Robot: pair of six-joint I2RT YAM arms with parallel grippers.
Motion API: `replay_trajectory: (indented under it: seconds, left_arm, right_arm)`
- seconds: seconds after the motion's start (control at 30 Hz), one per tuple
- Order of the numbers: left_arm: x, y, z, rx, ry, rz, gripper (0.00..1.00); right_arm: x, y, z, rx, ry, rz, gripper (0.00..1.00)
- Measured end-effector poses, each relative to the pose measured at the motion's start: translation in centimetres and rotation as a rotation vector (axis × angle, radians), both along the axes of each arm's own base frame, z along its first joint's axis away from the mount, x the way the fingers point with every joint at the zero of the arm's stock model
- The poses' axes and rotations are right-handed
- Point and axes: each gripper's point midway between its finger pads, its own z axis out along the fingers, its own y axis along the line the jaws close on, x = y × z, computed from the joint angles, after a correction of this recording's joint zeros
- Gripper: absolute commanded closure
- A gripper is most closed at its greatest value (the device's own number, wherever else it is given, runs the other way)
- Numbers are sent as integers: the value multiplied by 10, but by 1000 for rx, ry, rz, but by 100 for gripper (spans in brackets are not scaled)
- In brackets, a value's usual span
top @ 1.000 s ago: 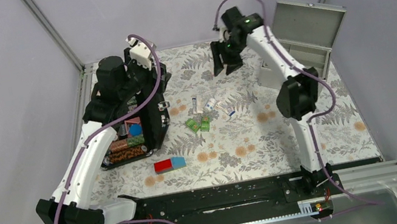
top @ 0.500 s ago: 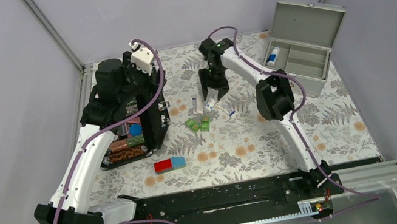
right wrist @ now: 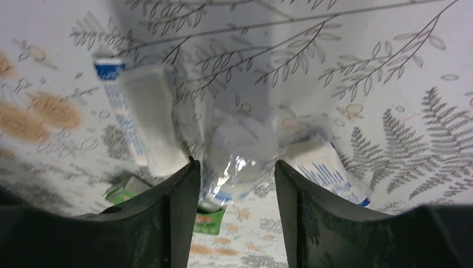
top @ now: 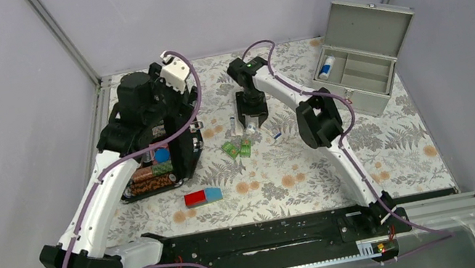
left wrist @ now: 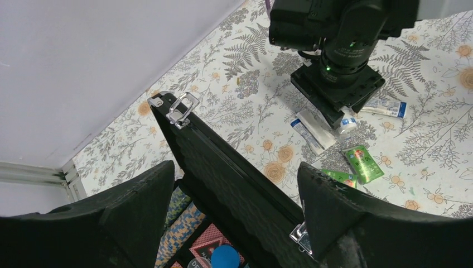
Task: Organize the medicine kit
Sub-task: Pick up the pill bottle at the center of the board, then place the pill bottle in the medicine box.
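The medicine kit point(top: 364, 92), a grey metal box, stands at the back right with its lid raised. A white bottle with a blue band point(top: 327, 68) lies in its left compartment. My right gripper point(top: 250, 121) hangs low over a cluster of tubes and packets in mid-table. In the right wrist view it point(right wrist: 234, 164) is open, with a small clear bottle point(right wrist: 242, 148) between its fingers. A white tube point(right wrist: 150, 120) lies to the left and a blue-printed tube point(right wrist: 329, 167) to the right. My left gripper point(left wrist: 237, 167) is open, held above the black case's upright lid point(left wrist: 234, 162).
The black case point(top: 154, 180) with colourful contents lies open at the left. Two green packets point(top: 238, 148) lie just in front of the clear bottle. A red and blue box point(top: 203, 197) sits nearer the front. Grey walls close in the back and sides.
My right arm swung left from beside the kit and came down over the cluster of tubes, uncovering the kit's inside. The left arm barely shifted.
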Motion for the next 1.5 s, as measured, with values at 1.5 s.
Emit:
replay_trajectory:
  seconds: [1.5]
  left_arm:
    - [-1, -95, -5, -274, 144, -238, 21]
  right_arm:
    - [71, -270, 173, -142, -403, -230, 62]
